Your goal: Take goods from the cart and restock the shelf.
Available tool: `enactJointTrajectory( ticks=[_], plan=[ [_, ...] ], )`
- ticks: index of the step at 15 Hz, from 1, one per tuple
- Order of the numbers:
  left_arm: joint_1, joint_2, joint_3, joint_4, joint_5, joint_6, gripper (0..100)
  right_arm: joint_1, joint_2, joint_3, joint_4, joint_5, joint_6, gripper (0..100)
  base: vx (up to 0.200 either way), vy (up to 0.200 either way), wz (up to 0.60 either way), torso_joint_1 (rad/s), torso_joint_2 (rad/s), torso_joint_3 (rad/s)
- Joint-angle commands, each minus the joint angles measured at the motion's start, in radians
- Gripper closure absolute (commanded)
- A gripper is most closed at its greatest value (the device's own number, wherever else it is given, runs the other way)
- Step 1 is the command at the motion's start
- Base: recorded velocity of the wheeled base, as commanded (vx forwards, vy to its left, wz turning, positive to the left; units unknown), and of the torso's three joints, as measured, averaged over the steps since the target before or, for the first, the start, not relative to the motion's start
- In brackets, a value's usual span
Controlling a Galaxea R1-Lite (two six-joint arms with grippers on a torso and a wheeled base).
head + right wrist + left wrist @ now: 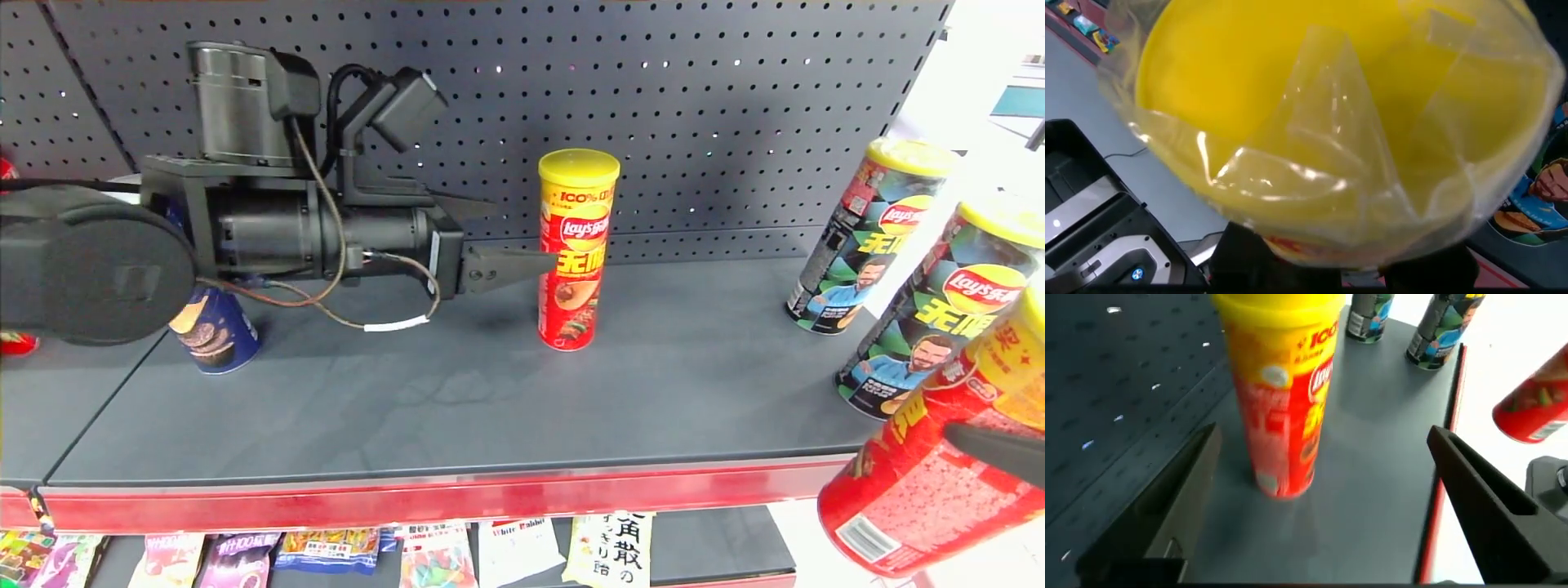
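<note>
A red chips can with a yellow lid (pixel 573 253) (pixel 1282 400) stands upright mid-shelf on the grey shelf board (pixel 457 392). My left gripper (pixel 522 237) (pixel 1324 434) is level with it from the left, open wide, fingers (pixel 1167 514) apart on either side of the can's near face. Whether a fingertip touches the can I cannot tell. At the lower right, off the shelf's front corner, my right gripper (pixel 980 445) is shut on a second red can (pixel 922 482) (pixel 1534 408), tilted. That can's yellow lid under clear plastic (pixel 1331 114) is close to the right wrist camera.
Two green-and-black chips cans (pixel 865 237) (pixel 939 310) stand at the shelf's right end. A blue cookie cup (pixel 214 327) sits behind my left arm. The pegboard (pixel 694 98) backs the shelf; a red rail (pixel 449 494) fronts it. Snack packets (pixel 522 551) hang below.
</note>
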Motion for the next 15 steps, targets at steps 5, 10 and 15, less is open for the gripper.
enactJointTrajectory(
  ticks=[5,10,15],
  plan=[
    [-0.025,0.134,-0.126,-0.002,0.014,0.001,0,-0.001,-0.002,-0.001,0.000,0.000,0.010,100,0.000,0.000,0.00,0.000,0.00,0.000],
    [-0.037,0.208,-0.226,-0.002,0.014,-0.001,0,-0.003,-0.001,0.000,0.000,-0.001,0.010,100,0.000,0.000,0.00,0.000,0.00,0.000],
    [-0.040,0.265,-0.284,-0.002,0.013,-0.001,0,-0.003,-0.002,0.002,0.000,-0.003,0.010,100,0.000,0.000,0.00,0.000,0.00,0.000]
  ],
)
